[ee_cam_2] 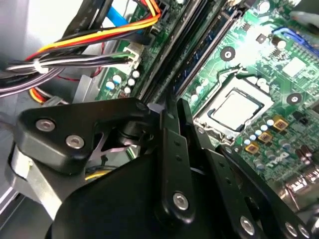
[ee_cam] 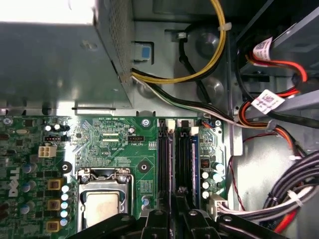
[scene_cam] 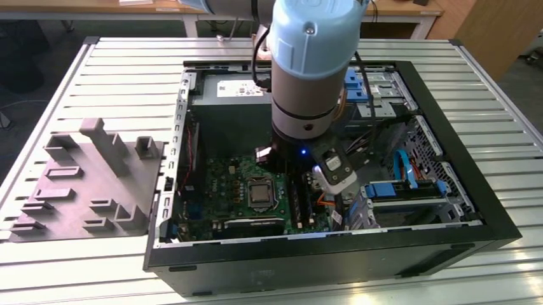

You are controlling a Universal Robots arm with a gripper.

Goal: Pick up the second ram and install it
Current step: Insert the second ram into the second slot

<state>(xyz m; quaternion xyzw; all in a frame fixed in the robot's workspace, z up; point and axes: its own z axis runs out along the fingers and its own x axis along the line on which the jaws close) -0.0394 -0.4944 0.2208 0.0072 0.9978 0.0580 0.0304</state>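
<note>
I am seating the second ram (ee_cam_2: 200, 59) in its slot at three o'clock of the CPU socket (scene_cam: 258, 190) in the exterior view, the gripper (ee_cam_2: 167, 107) seemingly pinching its edge, and judging the next move needs a straight, even downward press.

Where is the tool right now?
In the first wrist view, the tool sits over the memory slots, beside the CPU socket, inside the open case.
</note>
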